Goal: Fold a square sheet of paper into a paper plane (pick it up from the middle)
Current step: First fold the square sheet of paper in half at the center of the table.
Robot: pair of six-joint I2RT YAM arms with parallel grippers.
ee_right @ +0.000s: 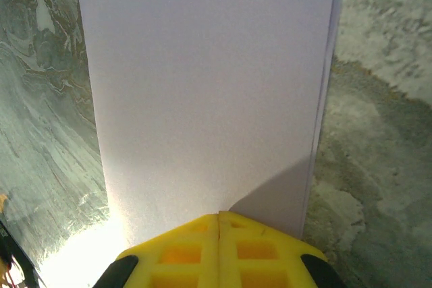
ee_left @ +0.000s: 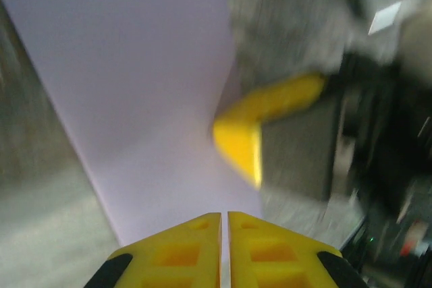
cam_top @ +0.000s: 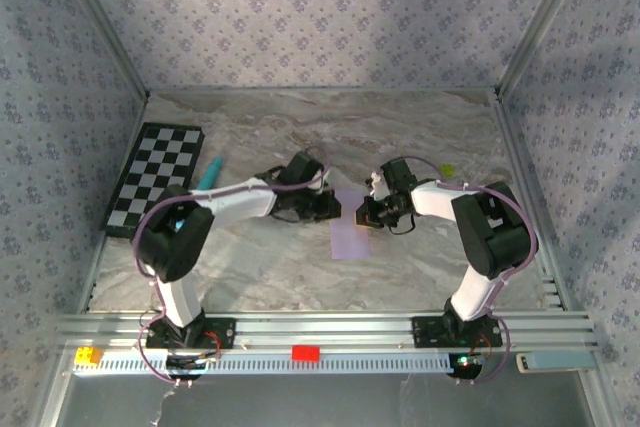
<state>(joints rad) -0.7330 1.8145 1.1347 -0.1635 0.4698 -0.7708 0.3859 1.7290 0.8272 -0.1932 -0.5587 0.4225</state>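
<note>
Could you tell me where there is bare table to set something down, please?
Free: the table strip along the back wall, and the front strip between the paper and the rail. Crowded: the middle around the paper, and the left back by the checkerboard and pen.

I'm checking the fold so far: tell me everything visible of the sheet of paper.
Plain pale lilac, thin, unmarked, the sheet of paper lies flat on the marbled table. It looks folded into a narrow rectangle: a second layer's edge shows along one long side. The slightly open left gripper and shut right gripper have their tips at its edges, from either side.
</note>
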